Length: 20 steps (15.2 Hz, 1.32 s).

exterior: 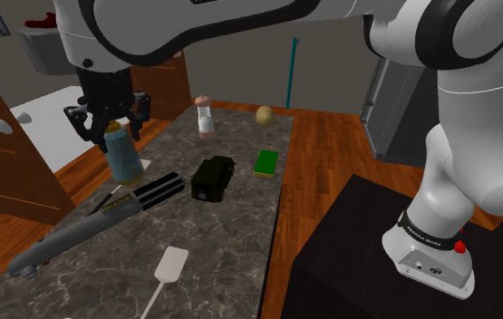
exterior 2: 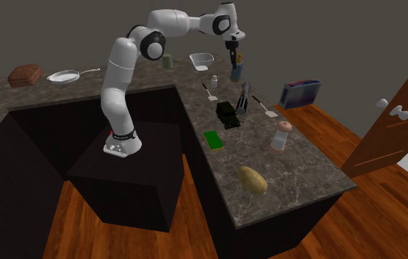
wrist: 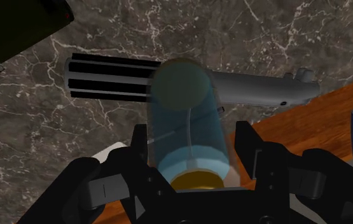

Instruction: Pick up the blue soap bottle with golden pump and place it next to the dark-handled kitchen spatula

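Jaws clenched on the bottle (wrist: 187,137) near its gold pump; the bottle hangs just above the worktop (exterior: 240,208), over a grey hilt-like tool (exterior: 86,222). Risk: the high grip lets it swing or slip, or its base clips the tool en route to the spatula (exterior 2: 267,110). Dark marble worktop, wood floor (exterior: 331,145), grey walls (exterior 2: 342,29).

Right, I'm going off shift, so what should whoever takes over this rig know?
The hand is shut on the bottle, near its golden pump end.
The bottle seems lifted off the counter and hangs above a long grey-and-black tool.
The dark-handled spatula lies on the counter beside that tool. Don't mix it up with the white spatula.
Done: the grasp and, apparently, the lift.
Left: carry the bottle over, set it down next to the dark-handled spatula, open the hand.
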Available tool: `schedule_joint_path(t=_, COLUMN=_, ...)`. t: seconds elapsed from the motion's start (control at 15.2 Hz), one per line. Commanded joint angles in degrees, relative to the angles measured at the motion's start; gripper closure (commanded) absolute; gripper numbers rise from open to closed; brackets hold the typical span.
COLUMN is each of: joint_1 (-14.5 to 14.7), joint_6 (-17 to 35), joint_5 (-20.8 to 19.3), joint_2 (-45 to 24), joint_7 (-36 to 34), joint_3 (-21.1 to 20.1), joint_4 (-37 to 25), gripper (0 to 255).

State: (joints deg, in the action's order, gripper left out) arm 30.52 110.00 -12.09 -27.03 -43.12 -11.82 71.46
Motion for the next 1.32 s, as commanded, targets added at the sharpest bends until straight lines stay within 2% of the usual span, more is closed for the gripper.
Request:
schedule_joint_path(t=0.0, joint_1=-0.11, joint_6=1.67, joint_5=-0.06, joint_2=0.22, joint_7=-0.24, joint_3=0.02, joint_4=1.85, gripper=255)
schedule_joint_path(t=1.25, joint_1=-0.55, joint_6=15.17, joint_5=-1.46, joint_2=-1.57, joint_7=-2.42, joint_3=0.67, joint_4=13.73, gripper=255)
